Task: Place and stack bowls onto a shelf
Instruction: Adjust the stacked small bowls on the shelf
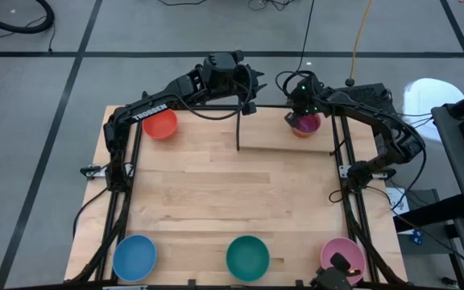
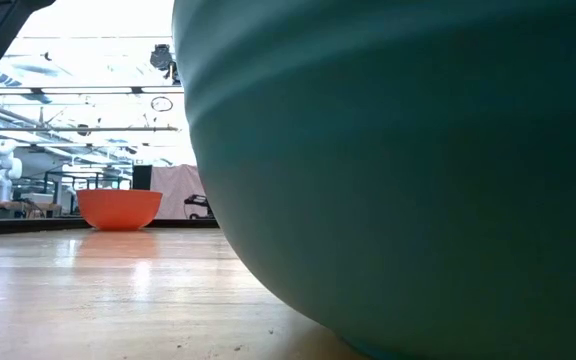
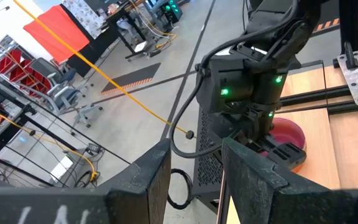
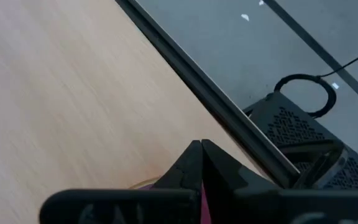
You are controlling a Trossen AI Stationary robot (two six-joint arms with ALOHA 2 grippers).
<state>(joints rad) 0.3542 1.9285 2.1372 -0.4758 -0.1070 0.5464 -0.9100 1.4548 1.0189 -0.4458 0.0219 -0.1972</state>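
Note:
A purple bowl [image 1: 306, 122] sits nested in an orange bowl [image 3: 293, 163] near the table's far right corner. My right gripper [image 1: 301, 111] stands over it, shut on it; in its wrist view the fingers [image 4: 201, 149] meet. A red-orange bowl [image 1: 159, 123] rests far left. Blue [image 1: 134, 256], teal [image 1: 247, 258] and pink [image 1: 342, 256] bowls line the near edge. My left gripper [image 1: 246, 101] hangs open at the far edge, above a thin black post [image 1: 238, 130]. My right gripper pinches the purple bowl's rim [image 3: 272, 143] on its far side between the two fingers, coming from above and pointing down. A purple sliver [image 4: 201, 210] shows between the fingers. The bowl stays seated in the orange bowl on the shelf's board.
Black frame rails [image 1: 346, 173] run along the table's left, right and far sides. In the low view the teal bowl [image 2: 398, 170] fills most of the picture, with the red-orange bowl [image 2: 118, 208] beyond. Bare wood [image 1: 232, 201] lies across the table's middle.

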